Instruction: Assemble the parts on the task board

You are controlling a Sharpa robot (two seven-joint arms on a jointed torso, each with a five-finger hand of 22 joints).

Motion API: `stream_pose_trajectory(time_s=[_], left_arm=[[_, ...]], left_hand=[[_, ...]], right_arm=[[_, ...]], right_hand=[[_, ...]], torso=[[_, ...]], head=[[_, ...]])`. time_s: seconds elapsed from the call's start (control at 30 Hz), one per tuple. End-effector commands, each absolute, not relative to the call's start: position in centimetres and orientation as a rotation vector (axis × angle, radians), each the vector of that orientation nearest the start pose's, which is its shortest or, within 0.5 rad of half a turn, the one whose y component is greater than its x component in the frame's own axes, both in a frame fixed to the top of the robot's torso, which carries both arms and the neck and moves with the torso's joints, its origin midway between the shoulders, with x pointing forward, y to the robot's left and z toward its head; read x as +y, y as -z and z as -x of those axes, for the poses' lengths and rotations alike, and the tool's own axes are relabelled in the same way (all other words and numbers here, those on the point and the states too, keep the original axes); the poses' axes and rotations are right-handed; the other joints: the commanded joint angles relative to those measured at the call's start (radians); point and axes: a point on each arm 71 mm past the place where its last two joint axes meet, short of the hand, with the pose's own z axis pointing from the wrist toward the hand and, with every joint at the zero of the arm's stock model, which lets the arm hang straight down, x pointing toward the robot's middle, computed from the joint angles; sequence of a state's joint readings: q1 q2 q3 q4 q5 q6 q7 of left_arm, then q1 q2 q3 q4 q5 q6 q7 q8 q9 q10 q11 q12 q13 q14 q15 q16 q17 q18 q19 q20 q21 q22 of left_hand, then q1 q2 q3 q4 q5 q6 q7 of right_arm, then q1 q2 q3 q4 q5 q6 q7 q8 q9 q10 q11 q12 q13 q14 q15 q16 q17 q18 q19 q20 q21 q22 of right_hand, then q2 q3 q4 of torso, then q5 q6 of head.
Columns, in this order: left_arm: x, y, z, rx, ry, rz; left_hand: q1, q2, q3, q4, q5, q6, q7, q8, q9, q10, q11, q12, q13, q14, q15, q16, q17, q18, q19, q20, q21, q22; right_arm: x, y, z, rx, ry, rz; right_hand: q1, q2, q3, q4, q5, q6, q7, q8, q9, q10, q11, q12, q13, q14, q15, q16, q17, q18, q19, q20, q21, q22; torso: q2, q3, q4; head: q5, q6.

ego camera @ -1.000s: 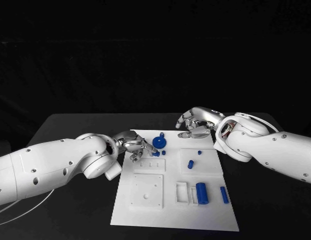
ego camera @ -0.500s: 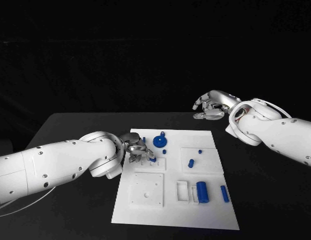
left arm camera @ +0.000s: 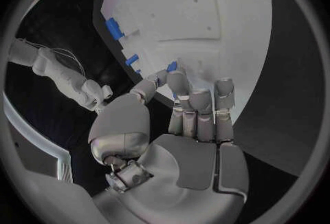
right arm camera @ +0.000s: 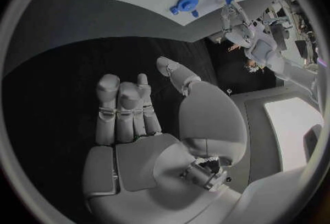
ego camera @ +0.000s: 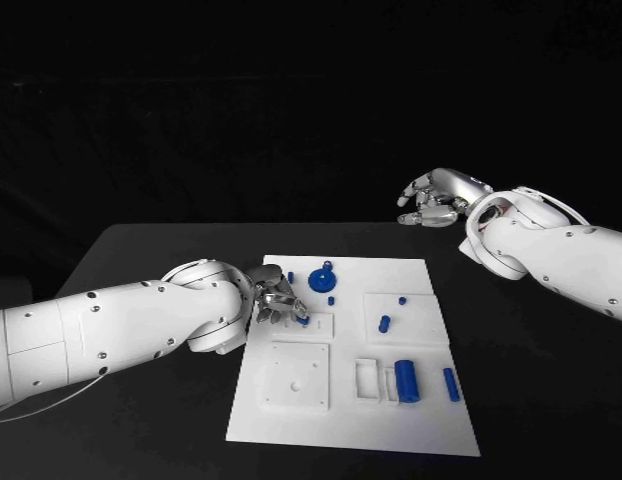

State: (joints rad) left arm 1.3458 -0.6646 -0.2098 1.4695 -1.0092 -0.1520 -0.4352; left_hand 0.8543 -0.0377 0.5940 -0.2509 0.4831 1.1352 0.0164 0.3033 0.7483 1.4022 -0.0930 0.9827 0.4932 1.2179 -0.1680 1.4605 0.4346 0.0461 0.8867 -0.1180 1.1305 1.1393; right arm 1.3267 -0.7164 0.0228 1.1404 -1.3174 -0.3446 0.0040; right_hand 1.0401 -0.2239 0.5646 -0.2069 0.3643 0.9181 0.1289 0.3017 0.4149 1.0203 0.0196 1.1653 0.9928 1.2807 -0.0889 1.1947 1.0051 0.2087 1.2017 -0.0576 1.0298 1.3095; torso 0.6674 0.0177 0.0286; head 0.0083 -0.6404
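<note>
The board [ego camera: 398, 420] is a white rectangular plate lying flat mid-table, long side running near to far. A blue gear [ego camera: 321, 283] with a knob sits near its far edge, a small blue peg [ego camera: 330, 300] just in front. A short blue pin [ego camera: 383, 324] sits on a raised square plate toward the right edge. A thick blue cylinder [ego camera: 406, 382] and a slimmer bar [ego camera: 450, 385] lie side by side near the right edge.

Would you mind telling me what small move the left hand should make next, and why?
Probably a short press downward. The left hand pinches a small blue part right at a raised white fixture on the task board, so seating it looks like the nearest step. The right hand is lifted off beyond the board's far edge, holding nothing, so it offers no support.
</note>
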Motion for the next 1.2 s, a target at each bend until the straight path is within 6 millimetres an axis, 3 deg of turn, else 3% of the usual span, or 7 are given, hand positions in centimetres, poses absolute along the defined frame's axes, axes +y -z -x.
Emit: stream_pose_trajectory(time_s=[0.03, 1.2], left_arm=[[14.45, 20.33, -49.4, 2.103, 0.528, 0.156], [14.35, 21.22, -49.54, 2.135, 0.506, 0.122]], left_hand=[[0.057, 0.047, 0.023, -0.019, 0.012, 0.008, 0.0, 0.004, 0.005, 0.003, -0.004, 0.001, -0.001, 0.019, -0.029, 0.003, -0.001, -0.002, 0.008, -0.153, 0.002, -0.001], [0.055, 0.047, 0.024, -0.017, 0.017, 0.009, 0.0, 0.003, 0.005, 0.003, -0.004, 0.002, -0.002, 0.021, -0.029, 0.003, -0.002, -0.002, 0.011, -0.152, 0.003, -0.001]], right_arm=[[-25.39, 10.96, -57.51, 1.463, -0.556, -0.019], [-24.68, 10.94, -57.23, 1.472, -0.571, -0.003]], right_hand=[[-0.001, -0.011, 0.001, 0.006, 0.007, -0.008, 0.005, -0.003, -0.001, -0.003, 0.001, -0.002, -0.002, -0.008, 0.0, -0.006, -0.002, 0.053, -0.004, -0.006, -0.005, 0.012], [0.0, -0.011, 0.001, 0.007, 0.01, -0.008, 0.005, -0.003, -0.001, -0.003, 0.001, -0.002, -0.003, -0.007, 0.0, -0.006, -0.002, 0.053, -0.004, -0.005, -0.006, 0.013]], torso=[[0.0, 0.0004, 0.0002], [0.0, -0.0006, 0.0]], head=[[0.0, -0.001], [-0.003, -0.006]])
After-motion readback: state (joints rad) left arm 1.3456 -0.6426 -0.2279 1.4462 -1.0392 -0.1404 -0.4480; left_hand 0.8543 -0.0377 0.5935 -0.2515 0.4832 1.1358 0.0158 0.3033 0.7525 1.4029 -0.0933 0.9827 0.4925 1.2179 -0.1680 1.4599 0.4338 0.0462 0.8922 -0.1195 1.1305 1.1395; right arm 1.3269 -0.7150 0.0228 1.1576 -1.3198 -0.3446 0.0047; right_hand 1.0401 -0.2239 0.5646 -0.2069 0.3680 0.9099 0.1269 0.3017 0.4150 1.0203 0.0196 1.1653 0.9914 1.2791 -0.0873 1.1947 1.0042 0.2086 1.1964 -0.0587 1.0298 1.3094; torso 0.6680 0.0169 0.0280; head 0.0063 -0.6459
